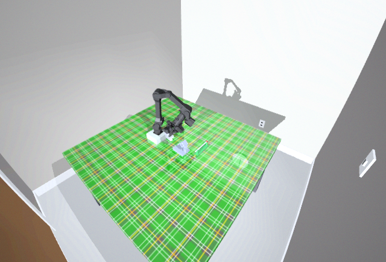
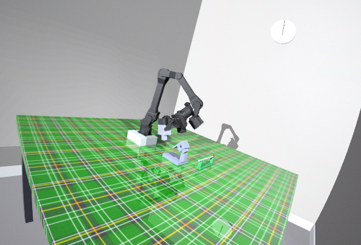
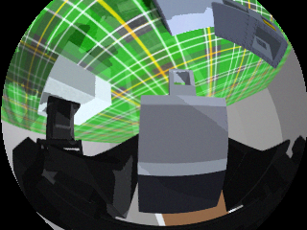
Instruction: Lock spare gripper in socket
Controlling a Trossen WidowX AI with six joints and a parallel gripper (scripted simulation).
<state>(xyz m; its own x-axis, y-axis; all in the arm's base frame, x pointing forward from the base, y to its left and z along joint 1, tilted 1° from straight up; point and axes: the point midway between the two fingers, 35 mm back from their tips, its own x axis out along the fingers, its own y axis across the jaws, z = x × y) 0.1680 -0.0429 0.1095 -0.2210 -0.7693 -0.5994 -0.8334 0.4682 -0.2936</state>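
My gripper is shut on the spare gripper, a grey block with a small square spigot at its end. It holds the block in the air just above the table, close to the arm's white base block. The pale grey mount with its socket stands on the table a short way off. The white lock pin with a red tip lies on a green cradle beside the mount, outside the socket.
The table has a green plaid cloth. A faint translucent disc lies near the table's right edge. Walls stand behind the table.
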